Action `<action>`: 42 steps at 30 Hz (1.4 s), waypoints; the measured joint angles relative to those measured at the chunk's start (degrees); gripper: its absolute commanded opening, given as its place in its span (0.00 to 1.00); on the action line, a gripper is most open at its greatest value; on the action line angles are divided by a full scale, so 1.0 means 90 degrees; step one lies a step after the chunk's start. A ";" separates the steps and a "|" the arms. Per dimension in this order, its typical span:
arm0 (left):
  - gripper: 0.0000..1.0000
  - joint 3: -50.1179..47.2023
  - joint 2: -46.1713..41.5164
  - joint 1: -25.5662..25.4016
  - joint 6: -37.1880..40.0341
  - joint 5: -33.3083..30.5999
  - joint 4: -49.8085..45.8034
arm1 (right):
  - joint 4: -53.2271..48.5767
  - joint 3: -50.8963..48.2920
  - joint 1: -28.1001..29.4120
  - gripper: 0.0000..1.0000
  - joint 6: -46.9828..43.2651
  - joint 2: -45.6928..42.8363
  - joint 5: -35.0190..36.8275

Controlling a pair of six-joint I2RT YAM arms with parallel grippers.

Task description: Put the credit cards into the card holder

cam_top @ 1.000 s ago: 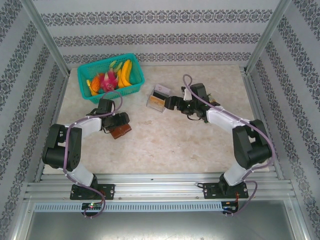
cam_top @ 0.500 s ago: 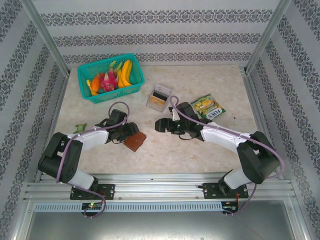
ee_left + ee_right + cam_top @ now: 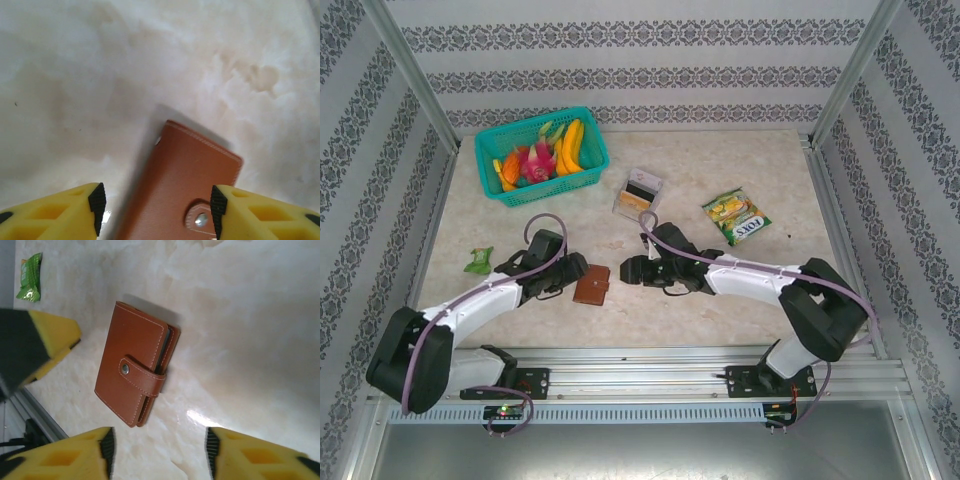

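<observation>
The card holder (image 3: 591, 288) is a brown leather wallet, shut with a snap strap, lying flat on the table near the front middle. My left gripper (image 3: 568, 278) is at its left end. In the left wrist view the card holder (image 3: 185, 180) lies under the left gripper (image 3: 156, 202), whose jaws stand open astride it, with a gap at the left pad (image 3: 96, 200). My right gripper (image 3: 624, 270) is open and empty just right of it; in its wrist view the card holder (image 3: 135, 385) lies ahead of the right gripper (image 3: 160, 455). The credit cards (image 3: 636, 200) stand in a clear box.
A teal basket (image 3: 490, 150) of toy fruit sits at the back left. The clear box (image 3: 638, 193) is behind the grippers, a green-yellow snack packet (image 3: 737, 216) to the right, and a small green packet (image 3: 478, 260) to the left. Metal rails edge the table.
The card holder moved right and toward the front with the left gripper. The right gripper left the clear box, came down beside the card holder and narrowed its jaws. The snack packet is now uncovered.
</observation>
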 measured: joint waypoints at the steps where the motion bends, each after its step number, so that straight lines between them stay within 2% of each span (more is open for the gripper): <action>1: 0.53 -0.0002 0.0104 0.0000 0.0024 0.0066 -0.0005 | -0.0010 0.0100 0.0034 0.41 0.0015 0.0119 0.0005; 4: 0.50 -0.0002 0.0267 0.0000 0.0066 0.0265 -0.0007 | -0.0039 0.0406 0.0151 0.36 0.0051 0.0420 0.0044; 8: 0.51 -0.0002 0.0389 0.0000 0.0121 0.0566 0.0000 | -0.0034 0.0702 0.0284 0.28 0.0102 0.0736 0.0044; 13: 0.45 0.0015 0.0767 -0.0002 0.0379 0.1069 0.0046 | 0.0034 0.0937 0.0352 0.24 0.0175 0.1256 0.0010; 19: 0.41 0.0131 0.0928 -0.0015 0.0454 0.1197 0.0036 | -0.0068 0.0937 0.0352 0.22 0.0221 0.1469 -0.0019; 25: 0.29 0.0134 0.1071 -0.0389 0.0410 0.1467 0.0415 | -0.0267 0.0937 0.0347 0.22 0.0143 0.1467 0.0000; 29: 0.15 0.0146 0.1069 -0.0573 0.0389 0.1501 0.0520 | -0.0423 0.0937 0.0289 0.22 0.0075 0.1467 0.0019; 34: 0.03 0.0158 0.0971 -0.0639 0.0342 0.1472 0.0646 | -0.0527 0.0937 0.0219 0.24 0.0068 0.1409 0.0085; 42: 0.00 0.0189 0.0709 -0.0755 0.0330 0.1452 0.0821 | -0.1226 0.1047 0.0216 0.36 -0.0248 0.1052 0.0629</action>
